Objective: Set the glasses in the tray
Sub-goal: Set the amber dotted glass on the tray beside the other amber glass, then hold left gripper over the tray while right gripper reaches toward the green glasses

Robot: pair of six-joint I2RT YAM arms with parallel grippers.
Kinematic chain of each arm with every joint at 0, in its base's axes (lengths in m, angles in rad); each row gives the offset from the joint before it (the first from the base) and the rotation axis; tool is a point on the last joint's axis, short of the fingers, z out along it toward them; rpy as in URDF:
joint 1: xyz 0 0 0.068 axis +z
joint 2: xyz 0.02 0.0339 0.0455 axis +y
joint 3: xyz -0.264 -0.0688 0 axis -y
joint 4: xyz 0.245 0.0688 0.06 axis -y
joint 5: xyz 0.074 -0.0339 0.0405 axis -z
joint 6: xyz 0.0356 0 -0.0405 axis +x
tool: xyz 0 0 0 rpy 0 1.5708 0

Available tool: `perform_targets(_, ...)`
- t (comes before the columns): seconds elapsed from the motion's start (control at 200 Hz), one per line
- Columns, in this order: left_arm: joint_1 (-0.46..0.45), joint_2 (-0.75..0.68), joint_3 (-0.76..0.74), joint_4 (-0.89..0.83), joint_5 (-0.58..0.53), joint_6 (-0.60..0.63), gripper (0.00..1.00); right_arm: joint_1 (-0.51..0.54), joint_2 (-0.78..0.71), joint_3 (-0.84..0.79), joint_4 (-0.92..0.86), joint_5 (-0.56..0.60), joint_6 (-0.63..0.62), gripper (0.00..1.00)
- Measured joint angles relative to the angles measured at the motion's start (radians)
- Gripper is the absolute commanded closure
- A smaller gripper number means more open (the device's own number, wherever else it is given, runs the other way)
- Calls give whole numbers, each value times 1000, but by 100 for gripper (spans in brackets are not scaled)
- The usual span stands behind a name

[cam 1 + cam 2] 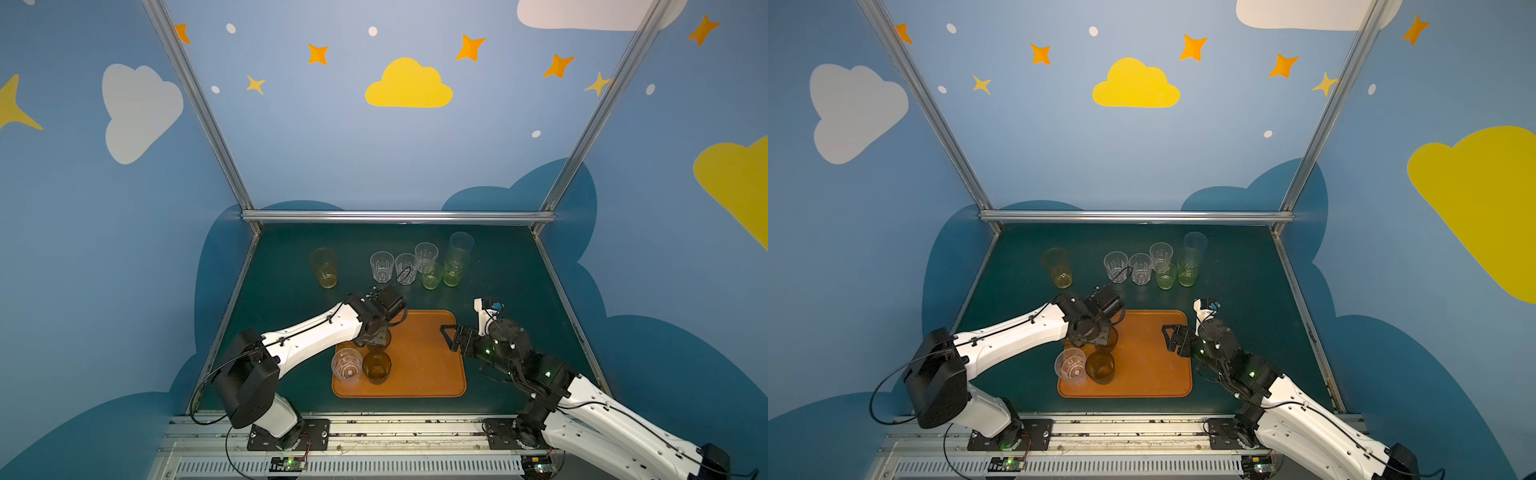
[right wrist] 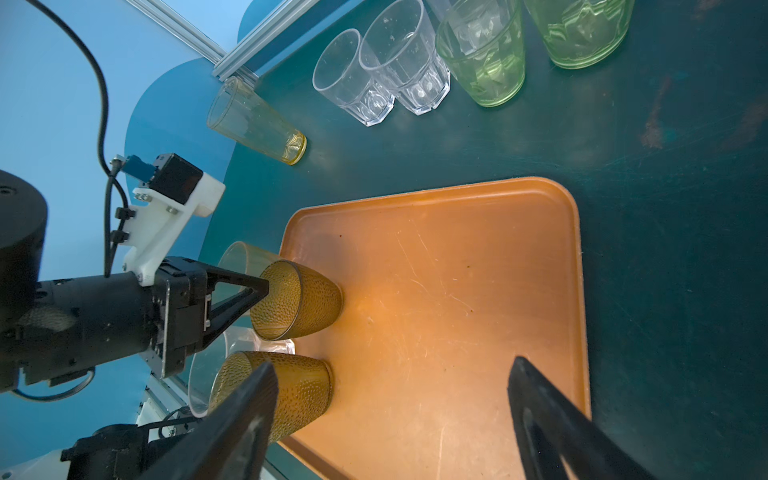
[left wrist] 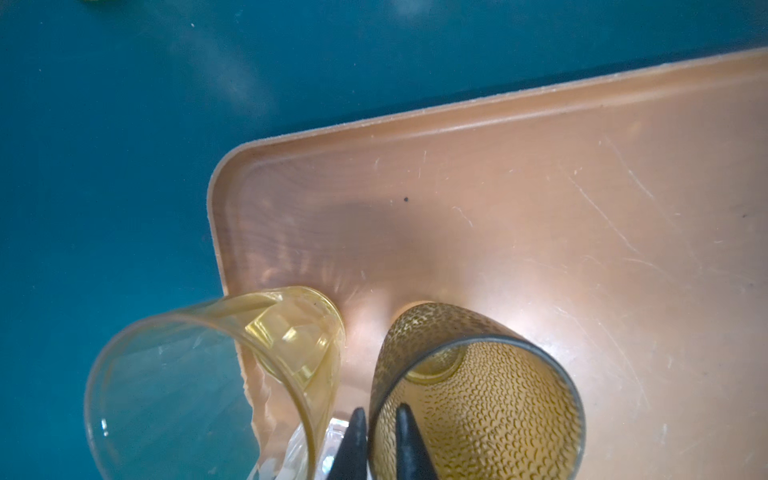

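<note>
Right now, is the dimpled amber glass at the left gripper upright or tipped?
Upright. The dimpled amber glass stands base-down on the tray, mouth up; the left gripper straddles its rim.

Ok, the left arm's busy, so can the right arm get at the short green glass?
Probably yes: the right gripper is open and empty at the tray's right edge, with bare table between it and the short green glass. The tall green glass close beside it could crowd the jaws.

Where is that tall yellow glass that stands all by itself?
In both top views the tall yellow glass stands upright at the back left of the table, off the tray, left of the clear glasses.
</note>
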Motion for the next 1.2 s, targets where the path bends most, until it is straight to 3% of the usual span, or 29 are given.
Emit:
perform_targets(0.115,-2,-1,0,0,-3,-2,73,-3,0,-2,0,0,2,14)
perform_targets(0.35,-2,-23,1,0,-6,-6,70,-7,0,-2,0,-1,2,14)
perform_targets(0.446,-2,-35,5,0,-7,-5,65,-8,2,-2,0,-1,4,14)
perform_targets(0.696,-2,-63,60,17,-9,21,42,-13,11,2,-6,-2,14,14)
perform_targets(0.841,-3,-105,87,52,-37,53,19,-20,40,29,-34,-2,17,14)
perform_targets(0.926,-3,-145,90,92,-77,80,0,-28,63,51,-50,-2,20,14)
perform_targets(1.202,16,-240,77,216,-190,124,0,-98,203,178,-108,-17,56,14)
